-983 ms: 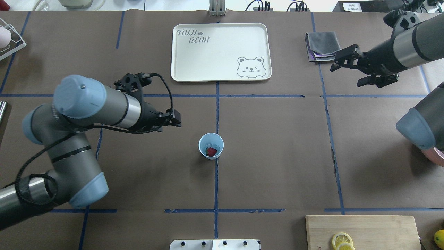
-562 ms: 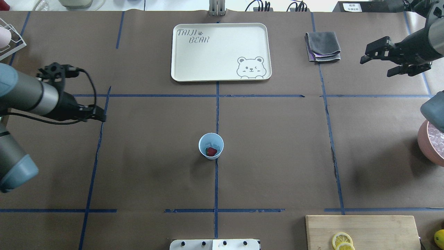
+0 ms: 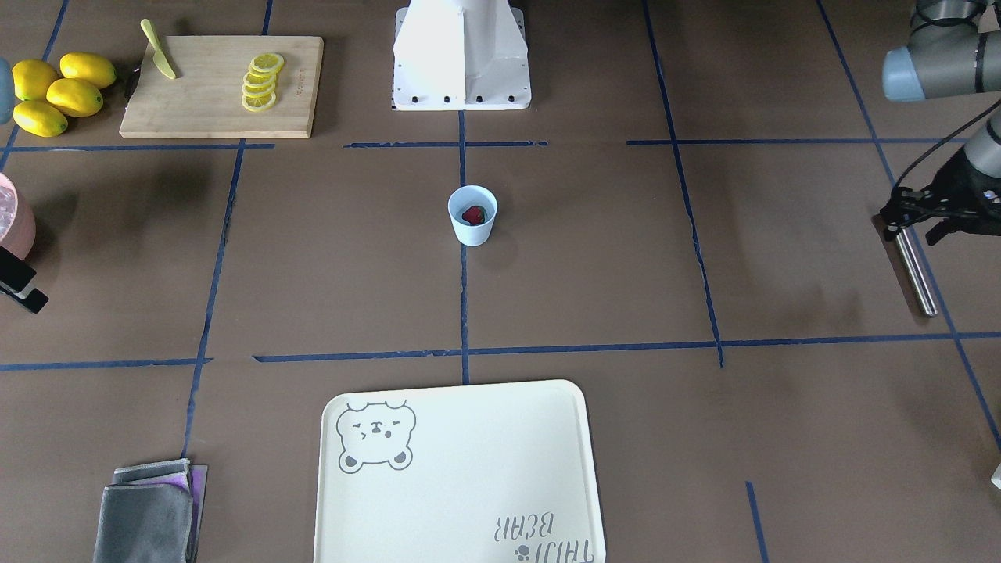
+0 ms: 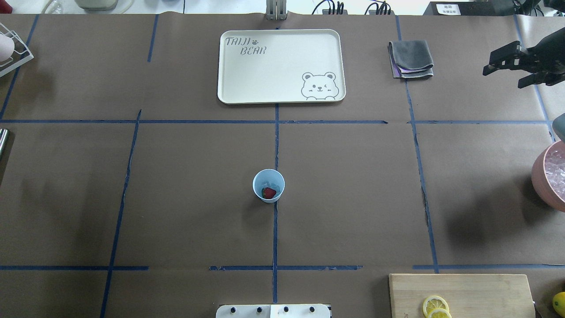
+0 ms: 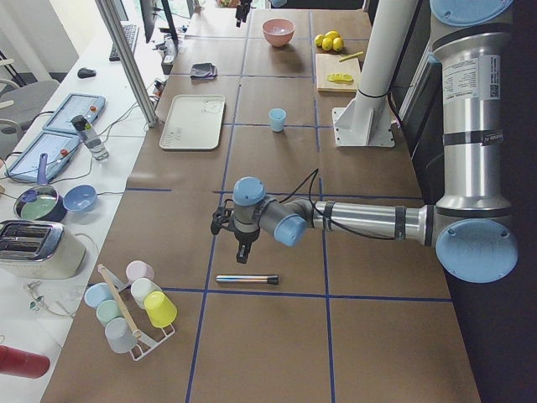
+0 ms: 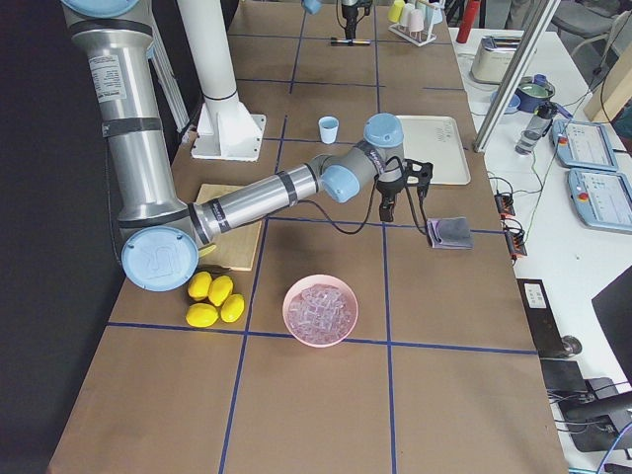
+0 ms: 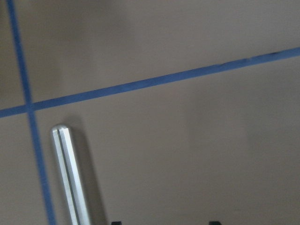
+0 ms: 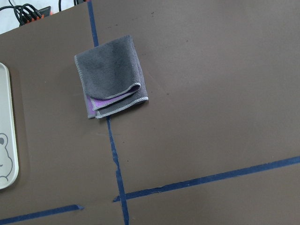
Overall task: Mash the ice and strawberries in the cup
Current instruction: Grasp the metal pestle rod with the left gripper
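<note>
Steel rod (image 3: 915, 270) is rigid, smooth, likely slippery; grip it mid-shaft. Your left gripper (image 3: 921, 223) hovers spread above its end. Light cup (image 4: 268, 186) holding strawberry (image 4: 269, 192) stands mid-table; right gripper (image 4: 507, 70) spread.

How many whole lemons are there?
4 lemons, bunched together beside the cutting board: one in the middle, one above it, one farthest from the board, one lowest in the front view. None seem hidden.
</note>
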{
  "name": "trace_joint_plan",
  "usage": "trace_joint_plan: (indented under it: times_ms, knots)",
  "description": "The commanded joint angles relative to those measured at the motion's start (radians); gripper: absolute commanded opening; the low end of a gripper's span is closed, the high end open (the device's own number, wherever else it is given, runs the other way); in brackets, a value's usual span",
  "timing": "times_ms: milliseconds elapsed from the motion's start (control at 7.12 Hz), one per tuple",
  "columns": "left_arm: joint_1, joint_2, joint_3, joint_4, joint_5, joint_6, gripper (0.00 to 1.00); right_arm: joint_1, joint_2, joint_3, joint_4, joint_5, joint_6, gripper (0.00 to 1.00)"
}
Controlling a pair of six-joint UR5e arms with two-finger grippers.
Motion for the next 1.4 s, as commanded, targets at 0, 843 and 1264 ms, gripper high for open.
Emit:
trace_joint_plan:
  times_ms: [0,843,1264]
  knots:
    - [-0.042,-0.055,0.129,0.002,-0.034,-0.057,0.70,0.002,-0.003,0.005,0.002,0.000,-0.005,1.00]
    - [-0.028,-0.105,0.281,-0.136,-0.039,-0.169,0.76,0.002,-0.004,0.010,0.003,-0.001,-0.005,1.00]
    - [0.021,-0.138,0.340,-0.193,-0.039,-0.169,0.76,0.002,-0.003,0.010,0.005,-0.001,-0.004,1.00]
